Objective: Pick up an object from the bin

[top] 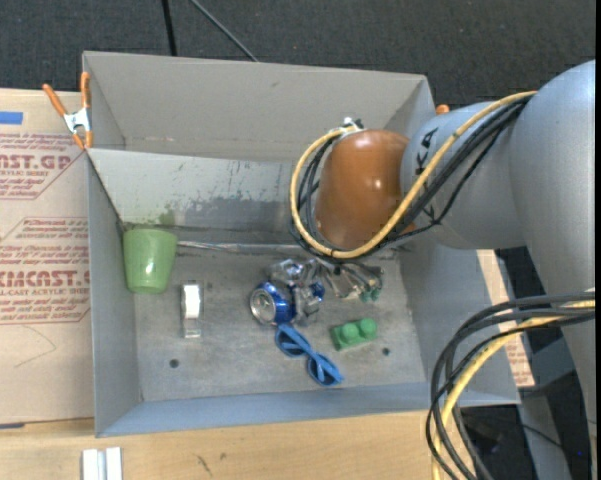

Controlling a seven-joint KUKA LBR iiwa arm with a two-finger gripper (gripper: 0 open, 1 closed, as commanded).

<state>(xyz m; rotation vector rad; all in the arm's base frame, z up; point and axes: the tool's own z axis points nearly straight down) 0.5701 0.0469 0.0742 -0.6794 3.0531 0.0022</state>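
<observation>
Reaching in from the right, the grey arm extends over the grey metal bin. An orange wrist cover sits above the bin's middle. A light green cup lies on its side against the left wall. The end effector is low at the floor's centre; whether it is open or closed cannot be determined. A blue-and-silver round item lies just beside it. A blue plastic piece lies nearer the front, a small green block to its right, and a small white block well apart to the left.
</observation>
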